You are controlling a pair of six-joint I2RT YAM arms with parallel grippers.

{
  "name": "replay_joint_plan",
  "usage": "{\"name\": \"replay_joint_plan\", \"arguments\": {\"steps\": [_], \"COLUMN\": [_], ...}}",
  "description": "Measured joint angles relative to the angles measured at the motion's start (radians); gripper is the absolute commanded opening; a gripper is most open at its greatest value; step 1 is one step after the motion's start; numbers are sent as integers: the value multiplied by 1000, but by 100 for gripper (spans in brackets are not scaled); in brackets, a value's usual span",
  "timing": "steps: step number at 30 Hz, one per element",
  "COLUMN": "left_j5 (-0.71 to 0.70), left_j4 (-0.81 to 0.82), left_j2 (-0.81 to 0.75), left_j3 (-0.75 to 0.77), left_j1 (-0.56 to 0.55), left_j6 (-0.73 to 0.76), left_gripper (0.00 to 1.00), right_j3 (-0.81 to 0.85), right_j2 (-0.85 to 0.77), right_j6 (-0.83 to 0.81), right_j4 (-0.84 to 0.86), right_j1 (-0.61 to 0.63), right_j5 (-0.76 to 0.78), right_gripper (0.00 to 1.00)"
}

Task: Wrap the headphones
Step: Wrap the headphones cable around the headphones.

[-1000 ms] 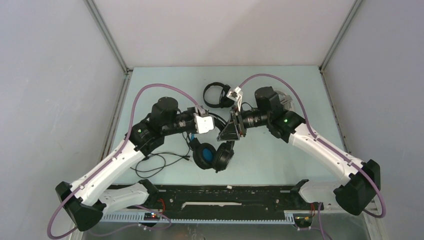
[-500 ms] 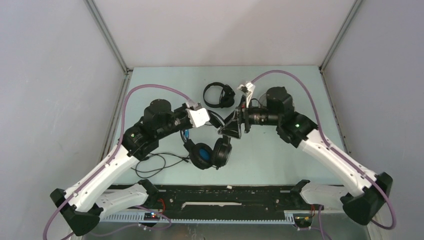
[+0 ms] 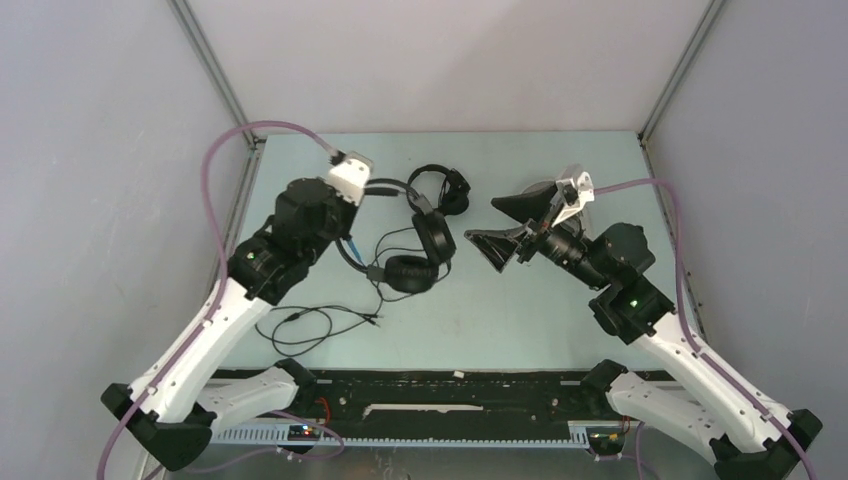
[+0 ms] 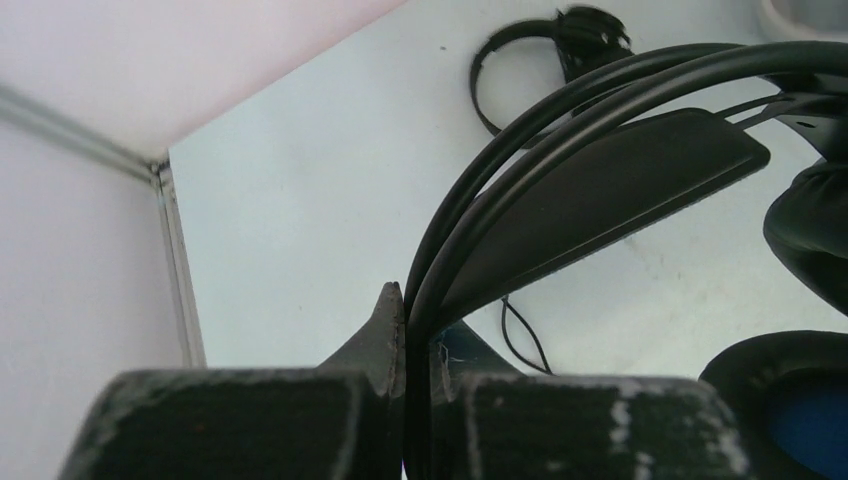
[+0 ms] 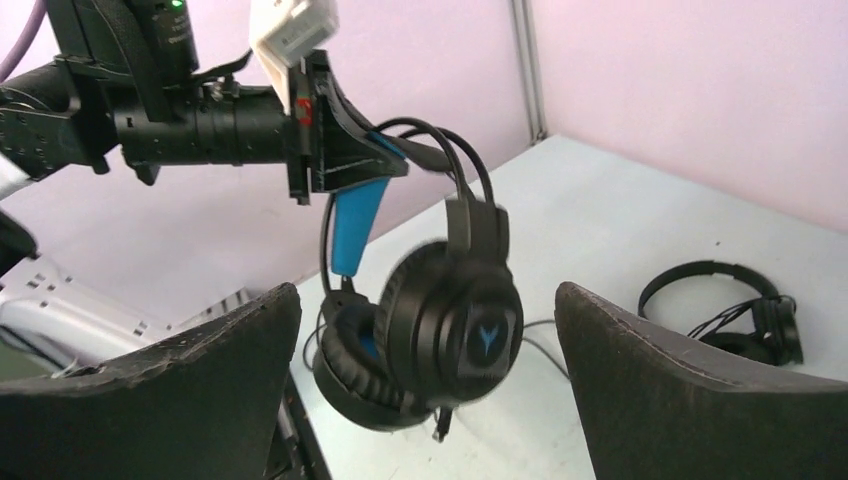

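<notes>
The bulkier black headphones [image 3: 420, 255] hang in the air from my left gripper [image 3: 378, 188], which is shut on the thin wire headband [image 4: 600, 190]. The ear cups [image 5: 450, 320] dangle below it, blue lining showing. Their cable [image 3: 310, 325] trails down in loops on the table. My right gripper [image 3: 508, 226] is wide open to the right of the headphones and touches nothing; in its own view the cups hang beyond its fingers [image 5: 200, 380]. The small slim black headphones [image 3: 440, 190] lie at the back of the table. A white headset can be partly made out behind my right gripper.
The pale table [image 3: 520, 320] is boxed in by grey walls at the left, back and right. A black rail [image 3: 430, 385] runs along the near edge between the arm bases. The slim headset [image 5: 730, 310] lies just behind the hanging one.
My left gripper shut on the headband and carried the headphones up and toward the back left. My right gripper opened wide and drew away to the right.
</notes>
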Motion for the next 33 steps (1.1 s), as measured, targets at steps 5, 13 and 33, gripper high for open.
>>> {"name": "replay_joint_plan", "arguments": {"steps": [5,13,33], "left_j5": [13,104,398], "left_j4": [-19,-38,-40], "left_j2": [-47,-116,-117], "left_j3": [56,200,335], "left_j1": [124,236,263], "left_j6": [-218,-416,-618], "left_gripper": [0,0,0], "right_j3": [-84,-145,-294], "right_j2": [23,83,269], "right_j6": [14,-95,-230], "right_j4": [179,354,604], "right_j1": [1,124,227], "right_j5": [11,3,211], "right_gripper": [100,95,24]}}
